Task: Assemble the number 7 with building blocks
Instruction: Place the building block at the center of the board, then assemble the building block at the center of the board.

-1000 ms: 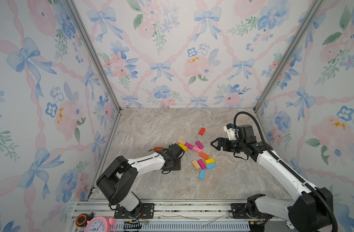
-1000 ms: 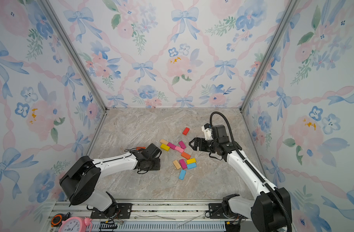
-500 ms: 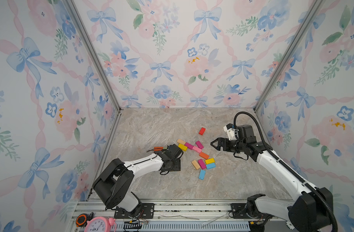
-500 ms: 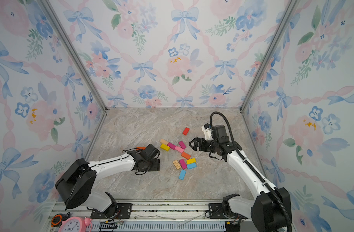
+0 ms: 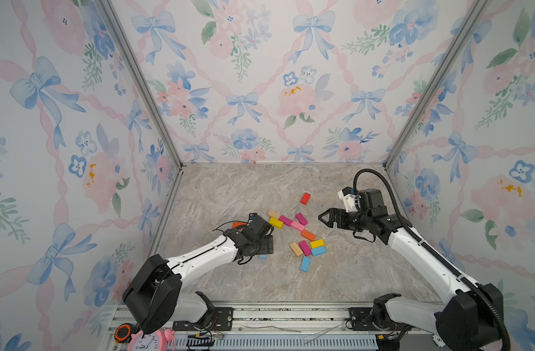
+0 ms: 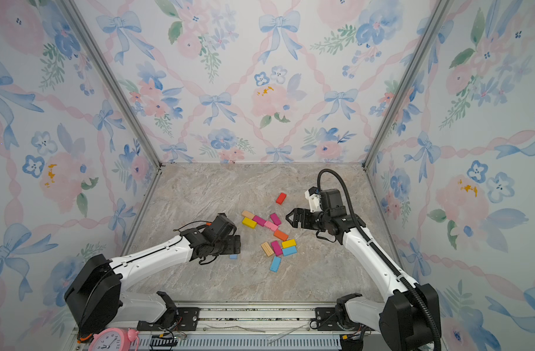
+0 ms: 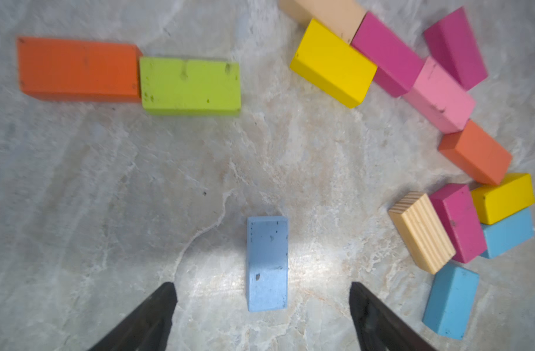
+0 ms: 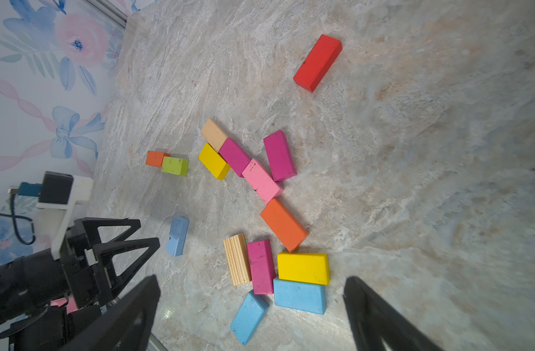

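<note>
Left wrist view: my left gripper [image 7: 260, 285] is let go, both fingers spread wide, gripping nothing.
Pale blue block: the pale blue block [image 7: 267, 263] lies flat on the marble floor [image 7: 93, 197], right in the gap between those fingers. It touches neither one, and its long side runs straight out from the wrist.
Orange and green: the orange block [image 7: 77, 68] and green block [image 7: 190, 86] sit end to end, touching, in one straight row. They're further out past the blue one, with bare floor between.
Pile: the rest of the building blocks [image 5: 302, 234] make a loose bent string (plain wood, yellow, magentas, pink, orange). It ends in a tight clump of striped wood, magenta, yellow and two blues. In both top views it's between my two grippers, near the left one but not touching it.
Red block: the red block [image 8: 317, 62] is off alone toward the back wall [image 5: 275, 91], well apart from the pile.
Right gripper: my right gripper [image 8: 250, 279] is spread wide too and empty, nose pointed at the pile. In both top views it's near the blocks but touching none.
Edges: the left side wall [image 5: 77, 182] runs near my left arm, and the front rail [image 5: 290, 310] closes off the near side.
Open room: lots of bare floor from the pile to the back wall, plus a bare strip between the pile and the rail.
</note>
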You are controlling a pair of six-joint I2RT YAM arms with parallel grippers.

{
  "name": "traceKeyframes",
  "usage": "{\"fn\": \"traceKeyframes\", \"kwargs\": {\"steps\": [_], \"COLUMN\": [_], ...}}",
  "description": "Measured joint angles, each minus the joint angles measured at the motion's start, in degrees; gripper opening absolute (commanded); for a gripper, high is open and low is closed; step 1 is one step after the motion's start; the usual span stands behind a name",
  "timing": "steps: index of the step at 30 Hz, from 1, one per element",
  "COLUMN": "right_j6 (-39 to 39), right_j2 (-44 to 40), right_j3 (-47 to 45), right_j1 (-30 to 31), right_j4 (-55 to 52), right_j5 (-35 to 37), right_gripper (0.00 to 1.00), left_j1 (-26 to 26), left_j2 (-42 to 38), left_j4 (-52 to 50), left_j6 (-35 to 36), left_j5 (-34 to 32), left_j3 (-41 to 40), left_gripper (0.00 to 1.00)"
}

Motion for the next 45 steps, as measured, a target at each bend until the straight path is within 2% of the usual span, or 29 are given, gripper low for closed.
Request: {"fn": "traceKeyframes", "kwargs": {"steps": [8, 13, 17, 19, 23, 29, 35, 40, 45], "right_j6": [0.00, 0.00, 0.07, 0.24, 0.72, 2.45, 4.66, 7.02, 9.75], "right_j2": [-0.11, -0.11, -0.11, -0.11, 0.66, 4.61, 9.14, 12.59, 19.39], "right_j3": [0.00, 0.00, 0.07, 0.20, 1.36, 3.82, 5.38, 5.55, 6.86], "right_j1": [0.26, 0.63, 2.58, 4.66, 9.97, 16.55, 22.29, 26.82, 31.36], "right_j4": [-0.02, -0.09, -0.70, -1.11, -2.36, -3.02, -3.52, -3.26, -1.70], "right_j5": [0.02, 0.26, 1.14, 2.19, 4.39, 7.91, 11.28, 13.62, 15.80], "right_gripper": [0.97, 0.97, 0.97, 0.96, 0.97, 0.97, 0.97, 1.00, 0.94], "left_j1": [1.70, 5.81, 9.92, 11.65, 15.85, 18.51, 21.84, 25.88, 27.63], "left_j2": [-19.47, -33.70, -45.97, -48.41, -44.24, -26.40, -14.88, -11.80, -12.28], "left_j4": [3.52, 8.24, 16.11, 20.39, 26.69, 35.69, 44.15, 46.53, 47.32], "left_j6": [1.60, 4.68, 8.33, 10.29, 14.16, 19.41, 21.70, 21.42, 20.55], "left_j5": [-6.73, -10.36, -12.55, -12.76, -11.21, -7.08, -3.87, -1.64, 0.28], "left_j3": [-6.49, -14.58, -22.32, -25.18, -26.82, -25.33, -24.00, -22.01, -21.90], "left_gripper": [0.98, 0.98, 0.98, 0.98, 0.98, 0.98, 0.98, 0.98, 0.98]}}
